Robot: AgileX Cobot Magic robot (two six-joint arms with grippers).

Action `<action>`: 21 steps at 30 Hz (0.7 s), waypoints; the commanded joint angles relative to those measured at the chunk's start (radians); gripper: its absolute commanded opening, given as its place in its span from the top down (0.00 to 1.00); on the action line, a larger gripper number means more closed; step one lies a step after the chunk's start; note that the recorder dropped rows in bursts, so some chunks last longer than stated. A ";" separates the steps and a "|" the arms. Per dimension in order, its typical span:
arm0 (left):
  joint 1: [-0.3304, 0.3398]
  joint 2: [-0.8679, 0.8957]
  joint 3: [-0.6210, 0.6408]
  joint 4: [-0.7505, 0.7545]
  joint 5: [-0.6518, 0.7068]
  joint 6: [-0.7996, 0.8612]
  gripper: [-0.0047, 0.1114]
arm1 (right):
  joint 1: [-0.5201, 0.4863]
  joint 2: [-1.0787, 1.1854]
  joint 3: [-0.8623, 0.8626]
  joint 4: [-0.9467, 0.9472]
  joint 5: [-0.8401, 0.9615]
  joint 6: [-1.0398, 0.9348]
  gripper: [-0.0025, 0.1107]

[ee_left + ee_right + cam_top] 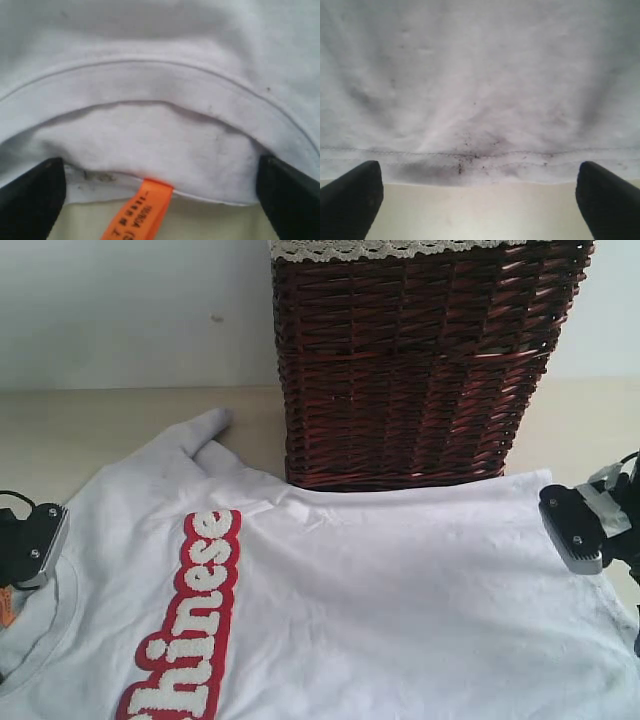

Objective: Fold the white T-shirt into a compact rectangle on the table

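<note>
The white T-shirt (400, 590) lies spread face up on the table (90, 430), with its fuzzy white, red-outlined lettering (195, 620) on the left half. My left gripper (160, 200) is open at the shirt's neck. Its dark fingers (30, 200) stand wide apart on either side of the collar (150, 82) and an orange label (142, 212), holding nothing. My right gripper (480, 200) is open at the stitched hem (480, 157), which bears dark smudges. Bare table (480, 217) shows between its fingers (607, 200). In the exterior view the left gripper (38, 540) and right gripper (575, 530) sit at opposite shirt edges.
A tall dark-brown wicker basket (420, 370) with white lace trim (380, 248) stands just behind the shirt's far edge. One sleeve (200, 435) points toward the basket's left side. A pale wall (120, 310) closes off the back of the table.
</note>
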 commanded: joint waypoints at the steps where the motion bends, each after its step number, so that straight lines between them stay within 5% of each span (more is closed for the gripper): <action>1: 0.003 0.032 0.011 0.004 -0.062 0.008 0.05 | -0.009 0.000 -0.010 0.012 -0.037 -0.024 0.05; 21: 0.003 0.032 0.011 0.004 -0.062 0.008 0.05 | -0.009 0.000 0.002 -0.008 -0.067 0.040 0.05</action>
